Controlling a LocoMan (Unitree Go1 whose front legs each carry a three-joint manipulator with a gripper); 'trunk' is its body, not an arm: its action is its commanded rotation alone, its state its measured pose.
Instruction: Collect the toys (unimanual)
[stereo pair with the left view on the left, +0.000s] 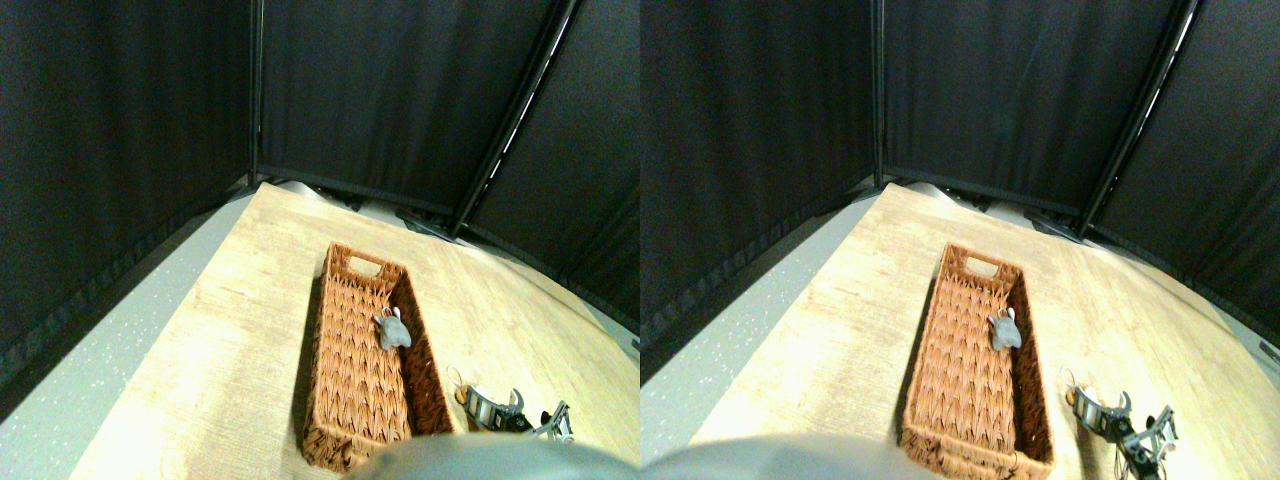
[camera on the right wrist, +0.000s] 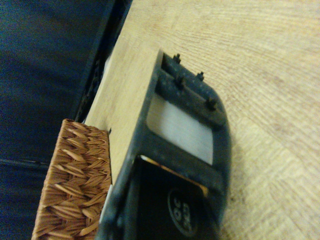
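grey toy inside basket, long axis across it; end effector state unclear.

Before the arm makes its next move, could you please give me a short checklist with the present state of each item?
1. Basket upright on the wooden floor, open side up: ok.
2. Grey toy inside the basket, against its right wall: ok.
3. Right hand clear of the basket, low on its right: ok.
4. Another toy in reach: an orange-brown shape with a white loop lies just beyond the hand; its kind: cannot tell.
5. Hand holding that shape: cannot tell.
6. Floor between the hand and basket rim free of obstacles: ok in the wrist view.
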